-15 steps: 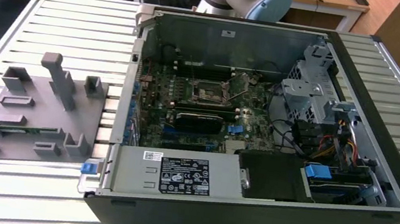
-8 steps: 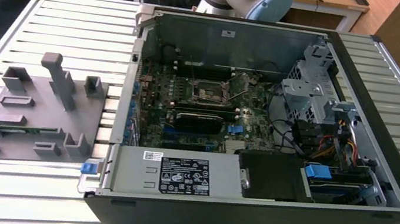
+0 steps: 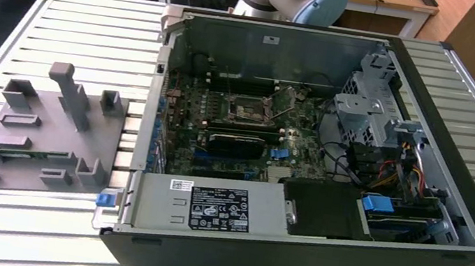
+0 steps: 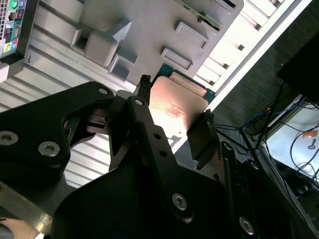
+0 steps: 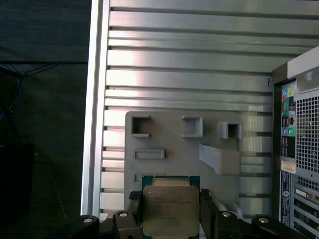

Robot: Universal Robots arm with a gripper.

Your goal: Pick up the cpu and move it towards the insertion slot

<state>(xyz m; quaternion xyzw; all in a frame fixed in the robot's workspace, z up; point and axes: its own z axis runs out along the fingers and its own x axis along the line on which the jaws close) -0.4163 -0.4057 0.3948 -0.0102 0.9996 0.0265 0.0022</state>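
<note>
My gripper (image 5: 170, 215) is shut on the cpu (image 5: 170, 206), a flat square chip with a silvery lid and a green rim, one black finger (image 5: 133, 209) on each side. In the second wrist view the cpu (image 4: 177, 104) sits between the gripper's (image 4: 175, 99) fingers with its lid reflecting light. It hangs well above the grey tray (image 5: 169, 132), over the tray's edge. The insertion slot (image 3: 248, 111), a silvery square socket with a dark centre, lies on the motherboard inside the open computer case in the exterior view.
The grey tray (image 3: 39, 139) with raised blocks lies on the slatted metal table (image 3: 93, 27), at the exterior view's left of the open case (image 3: 462, 138). A green memory stick (image 3: 27, 157) rests in the tray. The case's rear panel (image 5: 299, 149) shows beside the tray.
</note>
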